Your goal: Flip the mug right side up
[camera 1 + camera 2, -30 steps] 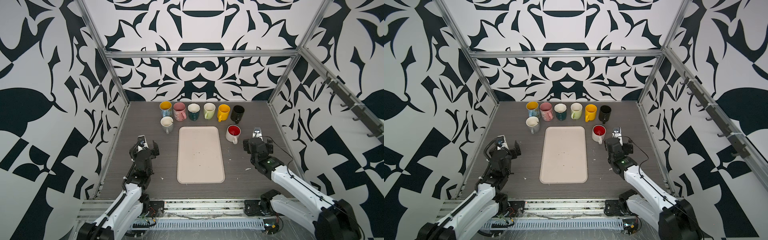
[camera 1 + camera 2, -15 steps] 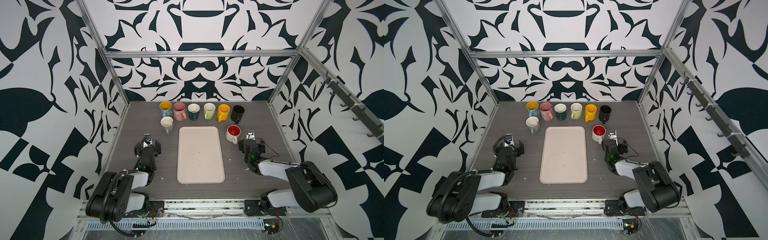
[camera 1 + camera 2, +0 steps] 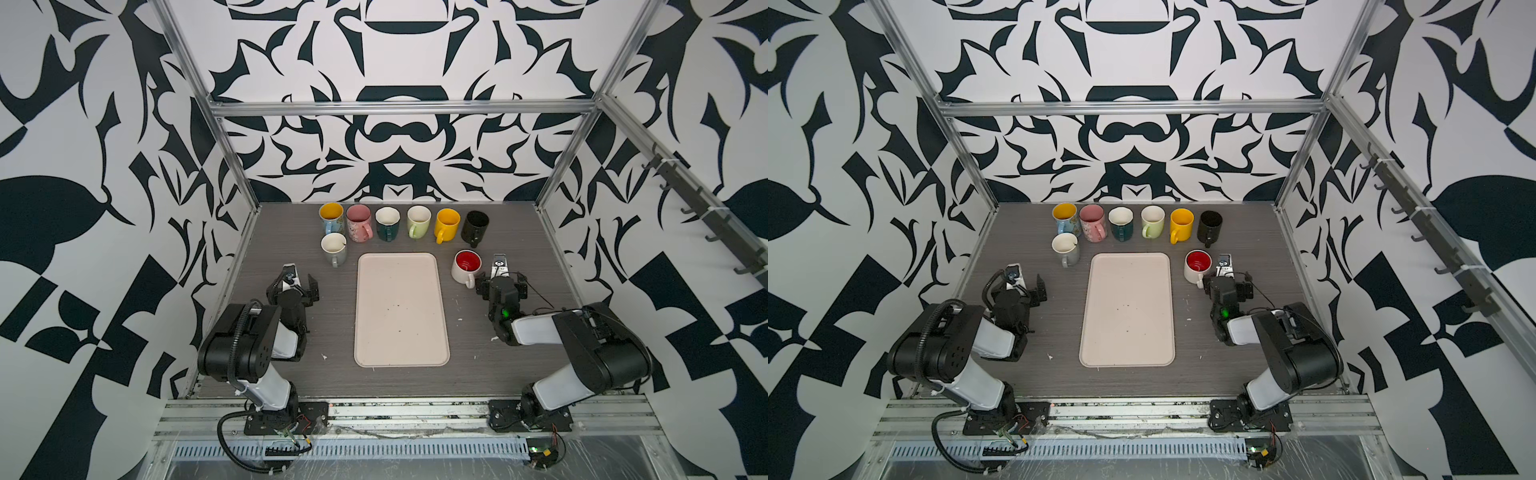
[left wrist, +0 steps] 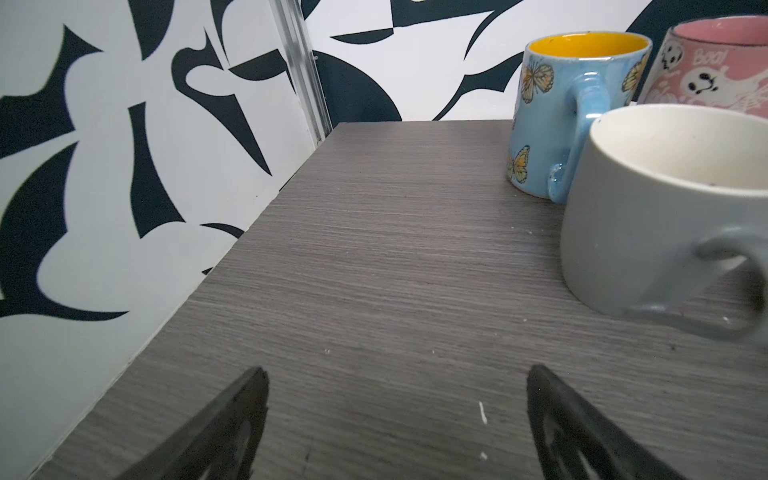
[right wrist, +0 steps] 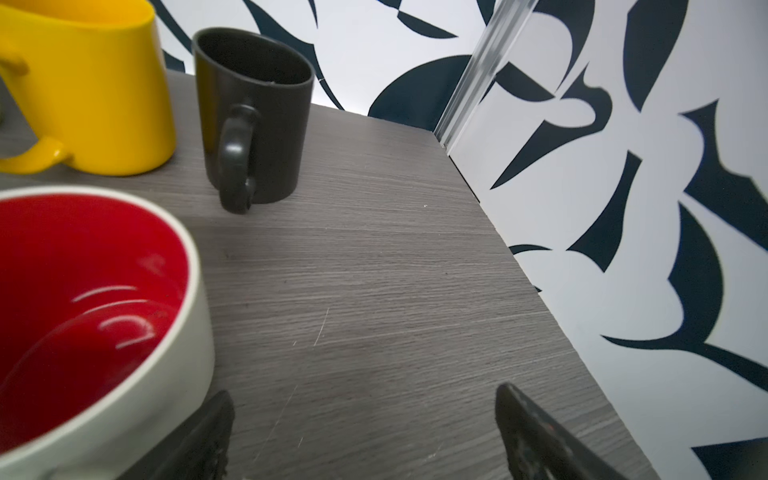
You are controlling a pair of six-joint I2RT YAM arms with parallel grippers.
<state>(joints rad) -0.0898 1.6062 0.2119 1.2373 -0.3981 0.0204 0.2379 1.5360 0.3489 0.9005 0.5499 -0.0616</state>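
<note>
The red-lined mug [image 3: 467, 266] stands upright beside the right jaws (both pairs wide, empty), perhaps touching.

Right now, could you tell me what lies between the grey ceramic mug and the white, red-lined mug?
The far end of the beige rectangular tray lies between the grey ceramic mug and the white, red-lined mug; both top views show it.
</note>
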